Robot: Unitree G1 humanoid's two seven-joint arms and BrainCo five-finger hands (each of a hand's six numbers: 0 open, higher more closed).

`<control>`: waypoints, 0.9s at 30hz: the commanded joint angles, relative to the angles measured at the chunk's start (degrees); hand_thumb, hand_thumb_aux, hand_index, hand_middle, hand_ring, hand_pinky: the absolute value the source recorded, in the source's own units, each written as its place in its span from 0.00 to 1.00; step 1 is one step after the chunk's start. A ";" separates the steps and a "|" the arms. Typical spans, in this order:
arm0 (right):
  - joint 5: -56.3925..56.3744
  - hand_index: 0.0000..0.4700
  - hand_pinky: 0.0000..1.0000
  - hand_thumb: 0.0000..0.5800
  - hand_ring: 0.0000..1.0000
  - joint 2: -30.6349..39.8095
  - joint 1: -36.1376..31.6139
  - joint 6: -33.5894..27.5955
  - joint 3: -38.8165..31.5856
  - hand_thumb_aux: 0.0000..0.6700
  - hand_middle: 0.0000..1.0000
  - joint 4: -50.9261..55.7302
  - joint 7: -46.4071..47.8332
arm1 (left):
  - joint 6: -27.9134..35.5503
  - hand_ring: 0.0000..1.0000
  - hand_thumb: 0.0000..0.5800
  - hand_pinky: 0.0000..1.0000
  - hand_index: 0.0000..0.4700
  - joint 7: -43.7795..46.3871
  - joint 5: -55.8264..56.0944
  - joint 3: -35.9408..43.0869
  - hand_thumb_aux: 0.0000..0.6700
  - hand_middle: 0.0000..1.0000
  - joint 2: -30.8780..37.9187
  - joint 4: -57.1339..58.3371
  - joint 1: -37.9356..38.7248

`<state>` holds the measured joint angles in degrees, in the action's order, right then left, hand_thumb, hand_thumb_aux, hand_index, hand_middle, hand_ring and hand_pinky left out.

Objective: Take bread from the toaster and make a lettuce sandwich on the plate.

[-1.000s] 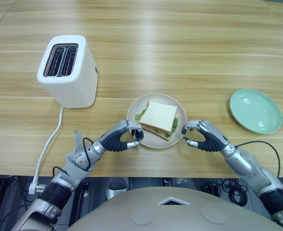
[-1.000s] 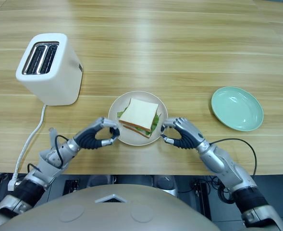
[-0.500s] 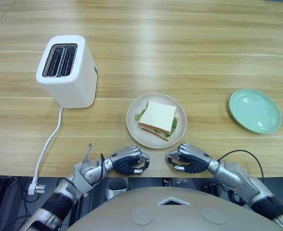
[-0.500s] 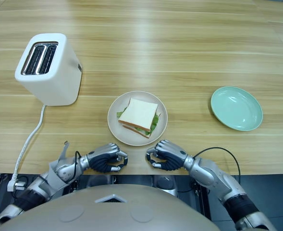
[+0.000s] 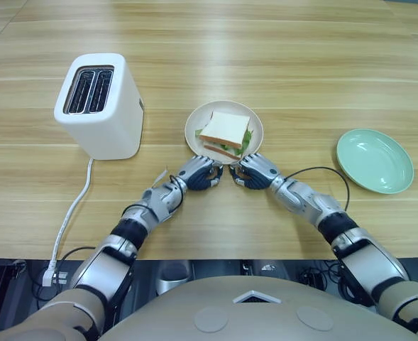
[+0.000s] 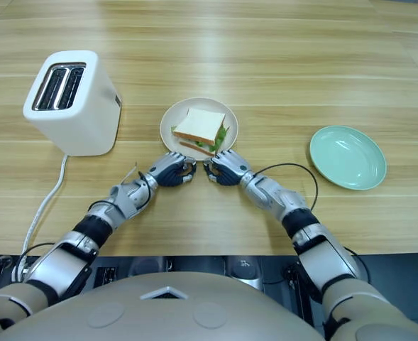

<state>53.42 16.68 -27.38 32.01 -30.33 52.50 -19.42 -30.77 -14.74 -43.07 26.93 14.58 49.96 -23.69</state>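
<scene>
A lettuce sandwich (image 5: pixel 225 130) with white bread on top lies on the beige plate (image 5: pixel 192 132) in the middle of the table. My left hand (image 5: pixel 200 172) and right hand (image 5: pixel 254 171) rest side by side at the plate's near rim, fingers curled into fists with nothing held. Both seem to touch the rim. The white toaster (image 5: pixel 99 103) stands to the left, its two slots dark, and I cannot tell whether any bread is inside.
An empty green plate (image 5: pixel 375 160) sits at the right. The toaster's white cord (image 5: pixel 74 213) runs down to the table's near edge on the left. A black cable (image 5: pixel 322 170) loops over my right forearm. Bare wooden table lies beyond the plates.
Both curled hands moved forward from the table's near edge to the plate's near rim. The plate with the sandwich now lies farther from me than before.
</scene>
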 commanded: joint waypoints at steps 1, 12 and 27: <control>-1.49 0.98 1.00 1.00 1.00 -3.48 -3.35 -6.10 -1.03 1.00 1.00 13.02 2.43 | 3.03 1.00 1.00 1.00 0.98 -2.02 -0.20 1.17 1.00 1.00 -2.34 10.47 -4.32; -8.45 0.98 1.00 1.00 1.00 -8.49 -8.65 -9.91 0.08 1.00 1.00 22.15 1.28 | 2.00 1.00 1.00 1.00 0.98 -3.47 6.93 -2.86 1.00 1.00 -7.09 22.14 -11.54; -38.97 0.00 0.00 0.00 0.00 -5.13 0.29 22.20 22.89 0.00 0.00 2.62 -1.35 | -23.42 0.00 0.00 0.00 0.00 8.73 43.52 -23.66 0.00 0.00 -7.35 -2.69 -1.38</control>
<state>17.72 12.31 -28.48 53.88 -9.99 55.14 -20.78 -55.06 -6.93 -3.18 6.20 7.46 46.65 -25.89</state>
